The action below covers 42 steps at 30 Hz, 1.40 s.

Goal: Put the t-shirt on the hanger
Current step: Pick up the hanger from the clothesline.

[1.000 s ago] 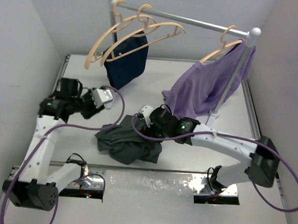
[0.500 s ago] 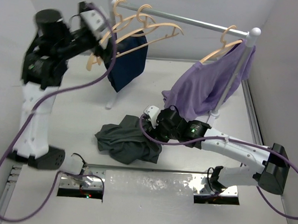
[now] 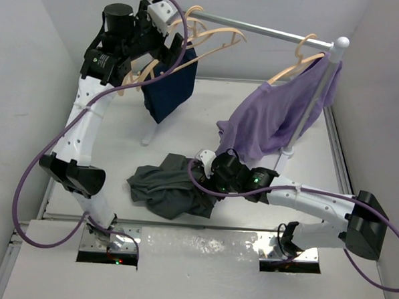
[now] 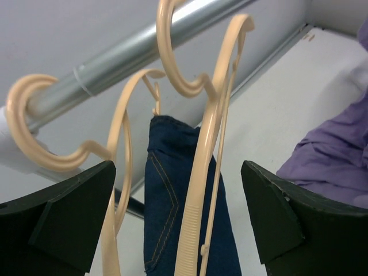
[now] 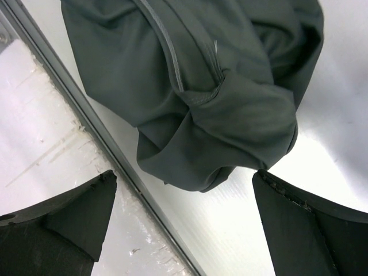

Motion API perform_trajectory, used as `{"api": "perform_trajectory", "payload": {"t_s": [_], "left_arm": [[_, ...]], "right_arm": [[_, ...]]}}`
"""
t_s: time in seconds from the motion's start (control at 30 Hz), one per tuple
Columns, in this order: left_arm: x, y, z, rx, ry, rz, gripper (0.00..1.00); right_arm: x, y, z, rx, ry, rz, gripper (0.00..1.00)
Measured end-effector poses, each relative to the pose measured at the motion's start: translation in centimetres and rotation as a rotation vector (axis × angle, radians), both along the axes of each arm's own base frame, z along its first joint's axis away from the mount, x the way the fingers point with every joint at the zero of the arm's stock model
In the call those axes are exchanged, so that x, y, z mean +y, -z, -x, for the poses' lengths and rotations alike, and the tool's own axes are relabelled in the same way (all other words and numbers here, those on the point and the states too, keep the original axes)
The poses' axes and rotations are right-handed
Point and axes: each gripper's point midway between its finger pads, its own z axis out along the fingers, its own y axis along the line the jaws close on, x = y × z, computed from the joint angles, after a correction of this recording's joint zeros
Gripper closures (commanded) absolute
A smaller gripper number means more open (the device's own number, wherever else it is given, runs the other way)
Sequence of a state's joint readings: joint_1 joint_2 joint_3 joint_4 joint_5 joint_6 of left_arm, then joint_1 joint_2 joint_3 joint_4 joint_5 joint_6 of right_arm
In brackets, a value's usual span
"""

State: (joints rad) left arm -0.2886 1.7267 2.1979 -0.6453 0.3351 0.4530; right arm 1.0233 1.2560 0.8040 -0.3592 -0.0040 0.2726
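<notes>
Garment location: we find the dark charcoal-grey cotton t-shirt crumpled in a heap on the white table, close to the table's near edge and well apart from the silver metal rail at the back. No part of it is on any hanger.

The pale tan, wood-coloured hanger hangs by its hook from the left end of the rail and carries nothing. A second tan hanger hangs just beside it. The navy blue garment appears to hang from this second one, though the overlap in the left wrist view leaves us less than certain.

The left gripper is raised to the rail. Its jaws stand wide apart with both hangers between them, and we see no contact with either.

The right gripper is low over the table at the right side of the t-shirt heap. Its jaws are likewise spread wide and grip nothing. A bunched fold of the grey cloth lies just ahead of the fingertips.

At the right end of the rail, the lilac-purple shirt hangs from a third tan hanger, and its hem reaches down close to the right arm.
</notes>
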Motion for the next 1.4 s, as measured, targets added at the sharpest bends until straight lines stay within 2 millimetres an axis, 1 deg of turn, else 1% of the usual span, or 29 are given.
{"api": "perform_trajectory", "payload": {"t_s": [0.03,0.13,0.2,0.3,0.37,0.47,0.5,0.53,0.63,0.73,0.77,0.8,0.83,0.87,0.93,1.2,1.3,1.4], "left_arm": [[-0.1,-0.5,0.1,-0.012,0.004,0.009,0.16],[-0.4,-0.9,0.4,-0.025,0.023,0.025,0.18],[-0.7,-0.4,0.3,-0.017,0.030,0.023,0.19],[-0.9,1.1,-0.1,0.017,0.027,0.011,0.20],[-0.9,1.9,-0.5,0.031,0.015,0.003,0.24],[-0.8,2.9,-1.3,0.047,0.000,-0.007,0.44],[-0.8,3.1,-1.5,0.051,-0.002,-0.010,0.61],[-0.9,3.4,-1.6,0.058,-0.005,-0.009,0.65],[-0.9,3.7,-1.8,0.058,0.001,-0.023,0.66],[-1.1,4.0,-1.8,0.062,0.013,-0.030,0.62],[-1.2,4.3,-1.7,0.066,0.021,-0.031,0.69],[-1.3,4.7,-1.7,0.076,0.025,-0.033,0.69],[-1.3,5.1,-1.7,0.083,0.030,-0.038,0.87],[-1.4,5.5,-1.6,0.101,0.032,-0.035,1.00],[-1.4,5.9,-1.6,0.109,0.037,-0.041,1.00],[-2.1,5.4,-1.0,0.114,0.066,0.000,1.00],[-2.3,4.0,-0.4,0.096,0.085,0.025,1.00],[-2.3,1.8,0.1,0.050,0.096,0.041,1.00]], "right_arm": [[-0.1,0.2,0.1,0.007,0.000,0.002,0.01],[-0.1,0.2,0.2,0.010,0.002,-0.001,0.01],[0.1,0.1,0.1,0.005,0.002,-0.007,0.01],[0.1,0.1,0.0,0.003,0.002,-0.010,0.01],[0.2,0.1,0.0,0.003,0.002,-0.011,0.01],[0.3,0.0,0.0,0.000,0.003,-0.017,0.01],[0.3,0.0,0.0,0.001,0.004,-0.019,0.01],[0.3,0.1,0.0,0.001,0.006,-0.021,0.01],[0.1,0.4,0.1,0.007,0.011,-0.020,0.01],[-0.3,0.8,0.4,0.010,0.013,-0.017,0.01],[-0.4,0.8,0.4,0.010,0.014,-0.018,0.01],[-0.5,0.7,0.5,0.010,0.014,-0.019,0.01],[-0.5,0.7,0.5,0.008,0.014,-0.021,0.01],[-0.5,0.6,0.5,0.007,0.014,-0.024,0.01],[-0.5,0.4,0.5,0.005,0.015,-0.027,0.01],[-0.5,0.4,0.5,0.004,0.015,-0.029,0.01],[-0.5,0.3,0.4,0.000,0.010,-0.027,0.01],[-0.5,0.0,0.3,-0.007,0.008,-0.023,0.01]]}}
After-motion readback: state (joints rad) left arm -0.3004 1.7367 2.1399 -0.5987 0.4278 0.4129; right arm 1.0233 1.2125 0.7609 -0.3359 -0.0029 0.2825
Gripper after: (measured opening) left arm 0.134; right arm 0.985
